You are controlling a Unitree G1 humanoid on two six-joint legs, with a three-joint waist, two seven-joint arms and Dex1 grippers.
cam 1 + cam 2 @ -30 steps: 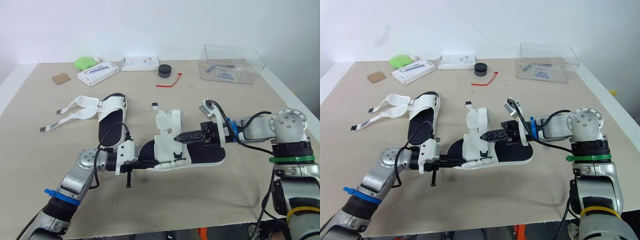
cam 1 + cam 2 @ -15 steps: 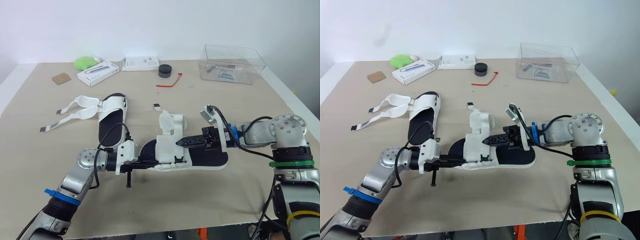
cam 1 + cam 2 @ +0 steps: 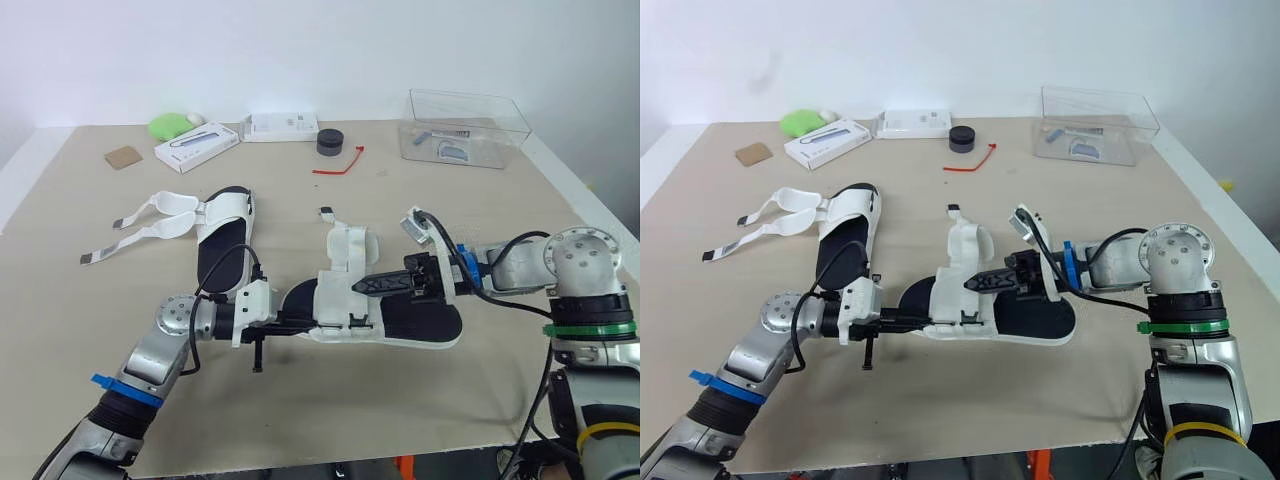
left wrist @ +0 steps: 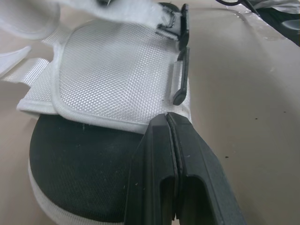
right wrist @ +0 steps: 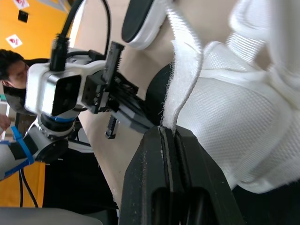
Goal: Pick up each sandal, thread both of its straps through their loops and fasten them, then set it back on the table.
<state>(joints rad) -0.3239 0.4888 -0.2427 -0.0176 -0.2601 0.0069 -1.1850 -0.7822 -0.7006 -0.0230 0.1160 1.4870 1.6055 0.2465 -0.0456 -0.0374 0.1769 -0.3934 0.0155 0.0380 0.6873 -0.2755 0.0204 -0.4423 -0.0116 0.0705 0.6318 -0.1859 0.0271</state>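
A white sandal with a black footbed (image 3: 420, 318) lies on the tan table (image 3: 400, 420) in the middle, its white mesh upper (image 4: 112, 70) standing up. My left gripper (image 3: 303, 320) is shut on nothing, its tips against that sandal near its left end; in the left wrist view the closed fingertips (image 4: 161, 129) touch the edge of the upper. My right gripper (image 3: 360, 286) reaches in from the right and is shut on a white strap (image 5: 185, 70) of the same sandal. A second sandal (image 3: 225, 235) lies farther back on the left, with its two straps (image 3: 150, 215) spread loose on the table.
Along the far edge lie a brown card (image 3: 124, 157), a green object (image 3: 172, 125), two white boxes (image 3: 195, 146) (image 3: 280, 126), a black round piece (image 3: 330, 142) and a red tie (image 3: 337, 165). A clear plastic bin (image 3: 465, 128) stands at the back right.
My right gripper has drawn back to the right with the strap, and the held sandal has slid a little right and nearer the front. The left arm stayed almost still.
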